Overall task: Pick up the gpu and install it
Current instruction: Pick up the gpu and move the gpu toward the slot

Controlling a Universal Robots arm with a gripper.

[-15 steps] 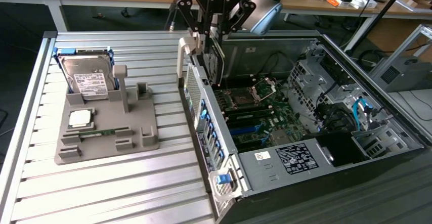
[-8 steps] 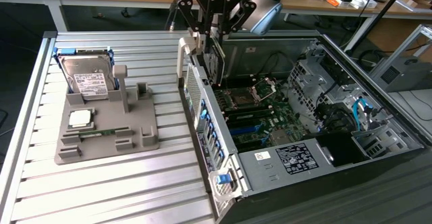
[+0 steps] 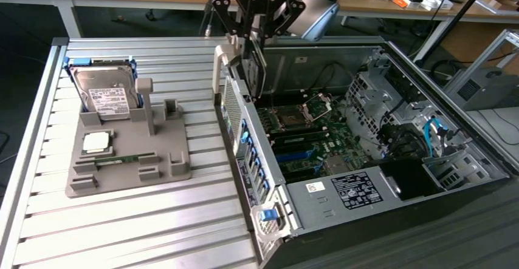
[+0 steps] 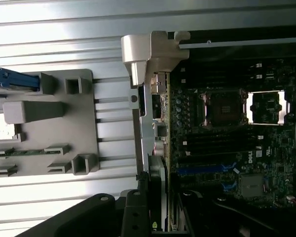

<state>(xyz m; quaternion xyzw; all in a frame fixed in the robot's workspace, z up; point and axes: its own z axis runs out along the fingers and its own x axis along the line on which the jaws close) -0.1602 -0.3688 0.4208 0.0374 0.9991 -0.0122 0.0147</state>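
A: Gripper (image 3: 253, 35) pinching the gpu (image 3: 256, 71), upper centre of exterior view. Card hangs edge-on over the case (image 3: 320, 62).
B: Likely risk: bracket catches the case's rear wall, card tilts, misses slot.

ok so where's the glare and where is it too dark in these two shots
Exterior view: light glares off the table slats, while the motherboard sits in shade inside the computer case. Wrist view: the slats wash out almost white, the grey parts tray is evenly lit, and the motherboard is dim.
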